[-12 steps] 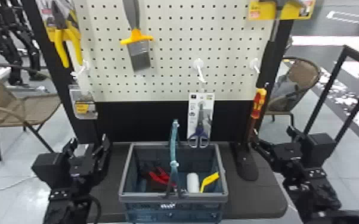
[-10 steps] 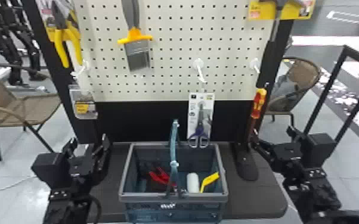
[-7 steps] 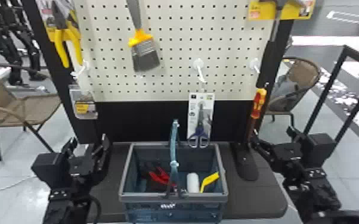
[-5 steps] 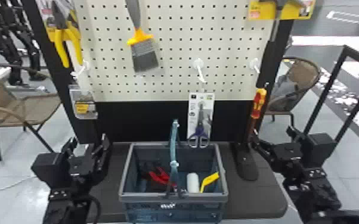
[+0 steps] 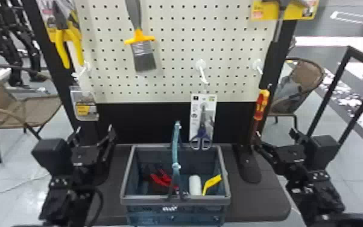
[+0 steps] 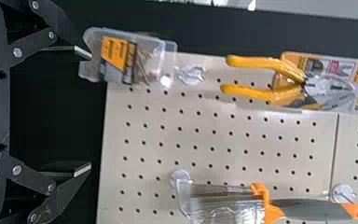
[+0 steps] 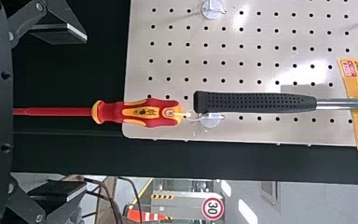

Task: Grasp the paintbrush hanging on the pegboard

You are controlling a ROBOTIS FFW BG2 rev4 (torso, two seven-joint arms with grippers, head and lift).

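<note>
The paintbrush is hanging bristles-down high on the pegboard, well above the left gripper, which is sitting low beside the basket with jaws spread wide, seemingly readied for reaching, while the right gripper is idling likewise agape.

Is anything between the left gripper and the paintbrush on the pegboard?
Nothing visible. The left gripper, open, sits low beside the basket. The paintbrush hangs above it to the right, with bare pegboard between. The clear packet and pliers hang farther left, off that line.
</note>
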